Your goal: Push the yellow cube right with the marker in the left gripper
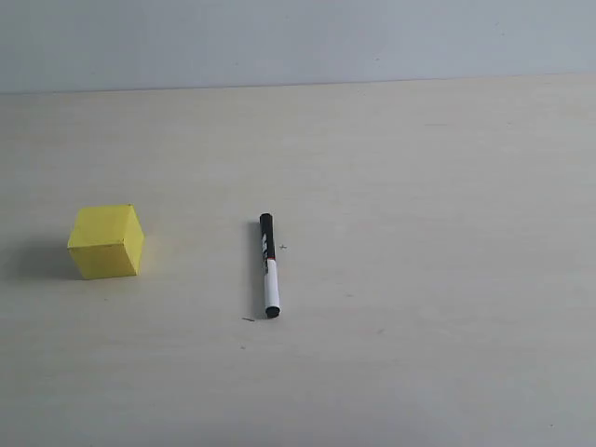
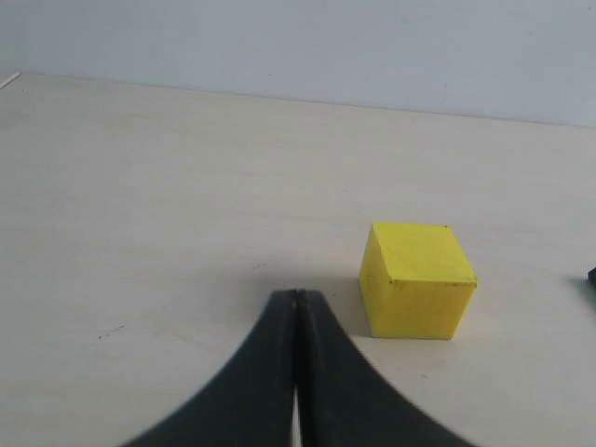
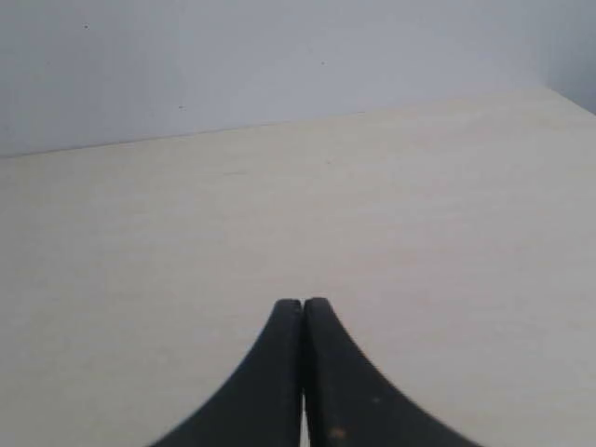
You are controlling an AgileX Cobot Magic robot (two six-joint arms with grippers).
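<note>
Marker (image 1: pixel 269 265) lying loose on surface (image 1: pixel 419 279), yellow cube (image 1: pixel 106 242) well apart to its left, left hand (image 2: pixel 297 296) pressed together, empty, near cube, right hand (image 3: pixel 303 303) pressed together too, empty

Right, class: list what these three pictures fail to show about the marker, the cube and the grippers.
Exterior view: both arms outside the frame; print on the marker is too small to read.
Left wrist view: the frame edge cuts the marker to a dark speck.
Right wrist view: only the right gripper and table; yellow cube lies outside the frame.
</note>
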